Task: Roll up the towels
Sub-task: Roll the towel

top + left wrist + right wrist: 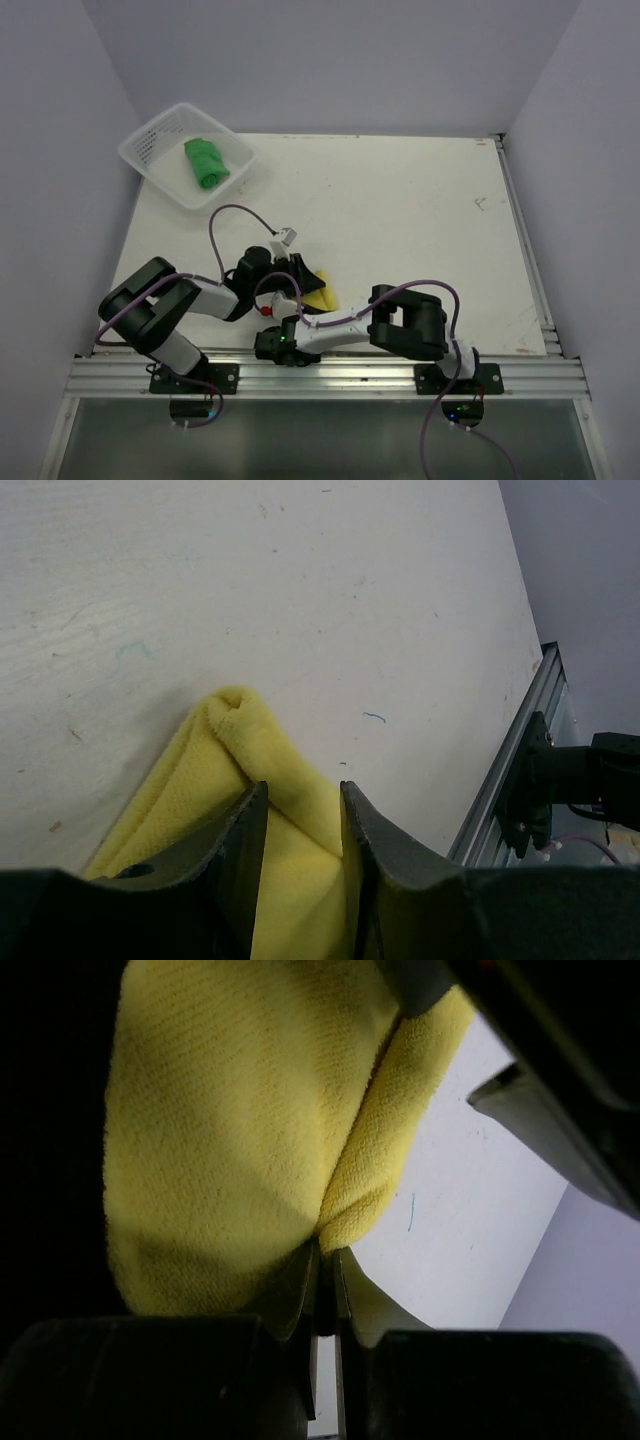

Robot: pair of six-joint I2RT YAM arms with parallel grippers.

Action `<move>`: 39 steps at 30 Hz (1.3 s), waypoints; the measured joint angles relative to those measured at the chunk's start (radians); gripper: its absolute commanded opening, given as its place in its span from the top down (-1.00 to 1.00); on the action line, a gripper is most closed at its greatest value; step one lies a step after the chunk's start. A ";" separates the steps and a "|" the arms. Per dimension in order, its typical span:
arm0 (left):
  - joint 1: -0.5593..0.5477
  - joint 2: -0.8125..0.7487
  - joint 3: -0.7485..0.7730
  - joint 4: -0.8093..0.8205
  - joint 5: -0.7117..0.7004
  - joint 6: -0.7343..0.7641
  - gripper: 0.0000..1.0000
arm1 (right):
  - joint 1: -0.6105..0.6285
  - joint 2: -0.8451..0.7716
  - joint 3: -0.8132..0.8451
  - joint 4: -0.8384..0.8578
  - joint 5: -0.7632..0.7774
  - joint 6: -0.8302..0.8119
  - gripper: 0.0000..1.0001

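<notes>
So both claws are on the yellow towel (322,296) near the counter's (400,220) front edge. The left claw (303,795) is part open at a fold of it, and the right claw (325,1250) is squeezed nearly closed on its crease. Meanwhile the green towel (206,162) sits bundled in the white basket (150,150) at the far-left corner.

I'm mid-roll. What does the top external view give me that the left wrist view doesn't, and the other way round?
Only the top external: the green towel, bundled inside the white basket at the table's far left corner. Only the left wrist: up close, a raised fold of cloth fills the gap between the left fingers. Both: the yellow towel lying on the white table.
</notes>
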 measured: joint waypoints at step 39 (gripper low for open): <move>-0.015 0.039 -0.013 -0.035 -0.086 0.036 0.25 | -0.063 -0.244 -0.261 0.292 -0.075 0.090 0.93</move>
